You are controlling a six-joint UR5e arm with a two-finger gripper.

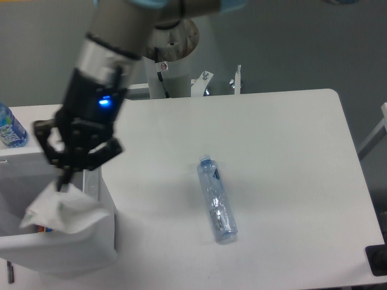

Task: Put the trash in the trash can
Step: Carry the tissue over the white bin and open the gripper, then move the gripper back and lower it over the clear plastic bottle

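My gripper (65,179) hangs over the white trash can (91,254) at the left, shut on a crumpled white wrapper (60,211) that dangles above the can's opening. A slim clear plastic bottle (216,199) with a pale blue cap lies on its side on the table, right of centre, well away from the gripper. The wrapper and the arm hide much of the can's inside.
A bottle with a bright blue label (10,128) stands at the far left edge behind the can. The robot's base column (169,57) rises at the back of the white table (290,151). A dark object (378,260) sits at the lower right corner.
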